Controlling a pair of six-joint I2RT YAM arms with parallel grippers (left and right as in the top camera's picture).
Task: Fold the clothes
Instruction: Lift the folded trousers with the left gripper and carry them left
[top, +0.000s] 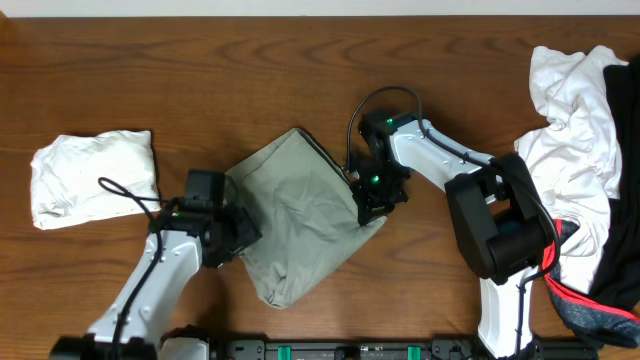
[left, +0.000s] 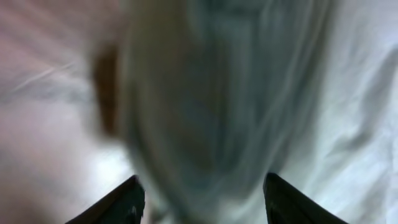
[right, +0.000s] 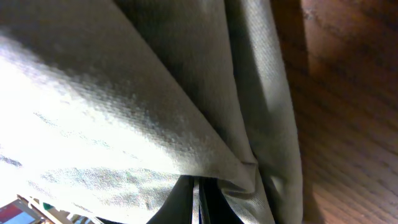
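The brown wooden table (top: 300, 60) fills the overhead view, and the other things all lie on it. Largest of them is the khaki-beige fabric garment (top: 300, 220), which sits in the middle of the table as a rumpled, roughly diamond-shaped bundle, one corner pointing to the far edge and a rounded fold hanging toward the near edge. At the right end lies a loose heap of white, black and red-trimmed clothes (top: 585, 170), well apart from the khaki piece. At the left end rests a folded white cloth garment (top: 90, 175), a squarish packet (a black cable crosses its near corner).

The white-and-black right arm (top: 440, 160) reaches in from the right. The right gripper (top: 368, 210) sits at the right corner of the khaki-beige fabric garment. In its wrist view the jaws are pressed together on a fold of that cloth, which drapes up and away from them over bare wood.

The left arm (top: 150, 280) comes up from the near left. The left gripper (top: 245, 235) is at the bundle's left edge. In its wrist view the two dark fingers (left: 127, 202) stand well apart, with pale cloth close before them. The picture is badly blurred, so I cannot tell whether any fabric touches them, though nothing looks pinched.
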